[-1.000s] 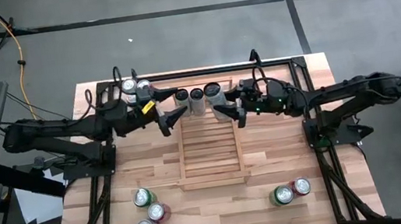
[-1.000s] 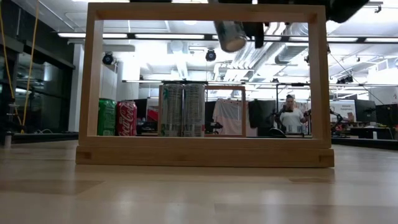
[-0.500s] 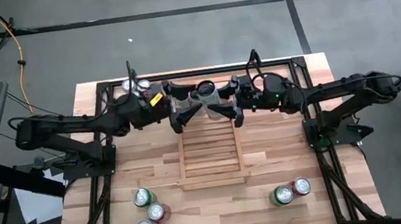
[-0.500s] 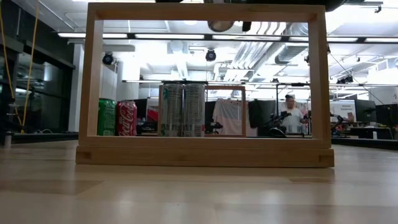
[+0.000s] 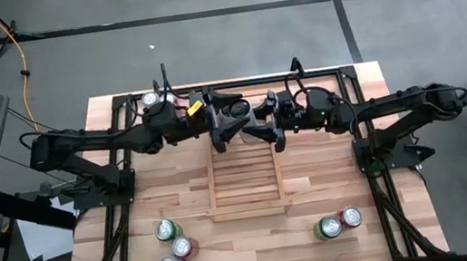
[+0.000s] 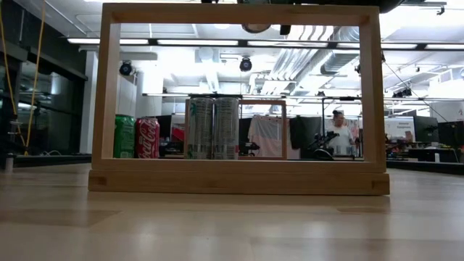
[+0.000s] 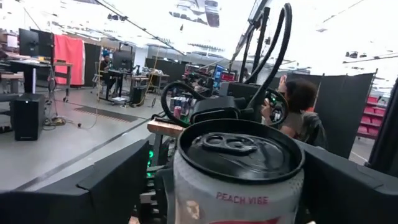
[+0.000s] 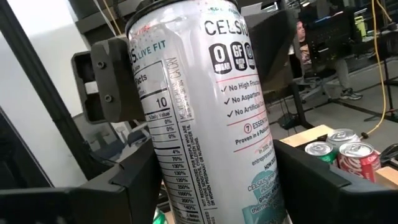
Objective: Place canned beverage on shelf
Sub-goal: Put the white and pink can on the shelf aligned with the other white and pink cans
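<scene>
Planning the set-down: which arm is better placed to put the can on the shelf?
Left, probably. Its tool is closing on the can near the top, leaving the base free to land on the shelf nearby. The right tool sits lower along the can's body.

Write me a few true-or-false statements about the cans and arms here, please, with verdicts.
1. The left gripper and the right gripper meet at one can. True.
2. That can is red. False: it is silver-white, labelled Celsius.
3. In the high view's lower left, three cans cluster. True.
4. The lower right cluster has four cans. False: two cans stand there.
5. No person shows. False: a person shows beyond the shelf.
</scene>
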`<state>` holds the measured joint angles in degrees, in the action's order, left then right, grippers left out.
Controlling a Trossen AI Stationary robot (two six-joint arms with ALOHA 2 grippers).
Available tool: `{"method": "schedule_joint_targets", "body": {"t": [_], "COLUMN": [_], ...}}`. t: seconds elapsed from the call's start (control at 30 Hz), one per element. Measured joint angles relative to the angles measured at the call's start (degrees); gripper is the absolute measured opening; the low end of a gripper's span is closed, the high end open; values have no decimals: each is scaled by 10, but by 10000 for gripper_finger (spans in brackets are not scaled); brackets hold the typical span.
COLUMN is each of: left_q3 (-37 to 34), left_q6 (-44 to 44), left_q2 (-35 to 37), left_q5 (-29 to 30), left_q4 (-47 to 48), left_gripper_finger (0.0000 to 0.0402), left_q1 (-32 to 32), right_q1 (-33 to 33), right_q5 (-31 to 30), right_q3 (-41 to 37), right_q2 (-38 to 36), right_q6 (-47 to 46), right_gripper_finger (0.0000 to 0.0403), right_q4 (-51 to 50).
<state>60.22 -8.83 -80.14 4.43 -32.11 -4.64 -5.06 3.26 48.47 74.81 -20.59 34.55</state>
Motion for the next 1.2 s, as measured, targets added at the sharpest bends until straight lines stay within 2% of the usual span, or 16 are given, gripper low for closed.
{"method": "schedule_joint_targets", "body": {"t": [0.2, 0.33, 0.53, 0.87, 1.03, 1.2], "left_q3": [0, 0, 0, 0, -1, -1], "left_q6": [1, 1, 19, 68, 68, 65], "left_q2": [1, 8, 41, 90, 80, 43], "left_q5": [0, -2, 0, 86, 107, 101], "left_q4": [10, 23, 91, 205, 274, 266], "left_gripper_finger": [240, 238, 238, 238, 238, 238], "left_q1": [0, -5, -20, -27, -26, -11], "right_q1": [-1, -1, -11, -31, -31, -32], "right_q5": [0, 0, -2, 5, 4, 2], "right_q3": [0, 0, 0, 1, 0, 35], "right_q2": [0, 0, -15, -70, -95, -97], "right_q6": [-1, -1, -1, -1, 0, -2], "right_gripper_finger": [252, 264, 301, 311, 311, 312], "right_q4": [0, -1, -34, -129, -172, -266]}}
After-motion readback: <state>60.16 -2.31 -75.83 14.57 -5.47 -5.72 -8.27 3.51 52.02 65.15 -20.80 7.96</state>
